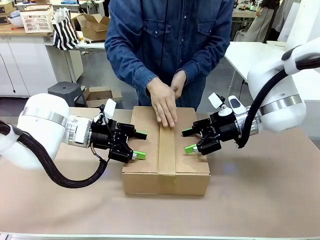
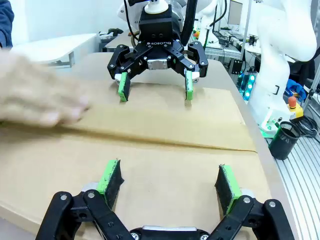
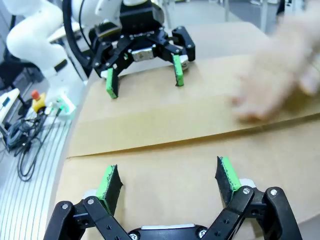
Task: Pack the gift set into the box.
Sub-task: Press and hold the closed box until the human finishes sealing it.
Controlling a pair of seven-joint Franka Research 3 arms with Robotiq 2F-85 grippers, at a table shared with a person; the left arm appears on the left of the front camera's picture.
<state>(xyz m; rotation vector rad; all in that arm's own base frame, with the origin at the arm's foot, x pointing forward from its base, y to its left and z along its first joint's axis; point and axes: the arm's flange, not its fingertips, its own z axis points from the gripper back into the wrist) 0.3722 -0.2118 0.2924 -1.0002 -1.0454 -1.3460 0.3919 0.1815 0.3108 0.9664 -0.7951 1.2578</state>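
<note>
The box (image 1: 150, 172) stands mid-table with its flaps folded shut and a tape strip along the centre seam. A person's hands (image 1: 165, 102) press on the far part of the top. My left gripper (image 1: 141, 144) is open at the box's left top edge. My right gripper (image 1: 189, 140) is open at the right top edge. The left wrist view has my left gripper (image 2: 169, 179) open over the box (image 2: 165, 120), the right gripper (image 2: 155, 87) opposite and a blurred hand (image 2: 35, 97). The right wrist view mirrors this: right gripper (image 3: 167, 180), left gripper (image 3: 145, 75), box (image 3: 165, 115), hand (image 3: 280, 75). The gift set is hidden.
Bare tabletop (image 1: 260, 195) lies in front of and beside the box. Behind the person are a counter with a white basket (image 1: 36, 19), a striped bag (image 1: 65, 31) and a small open carton (image 1: 95, 25), a dark stool (image 1: 67, 92), and a white table (image 1: 250, 52).
</note>
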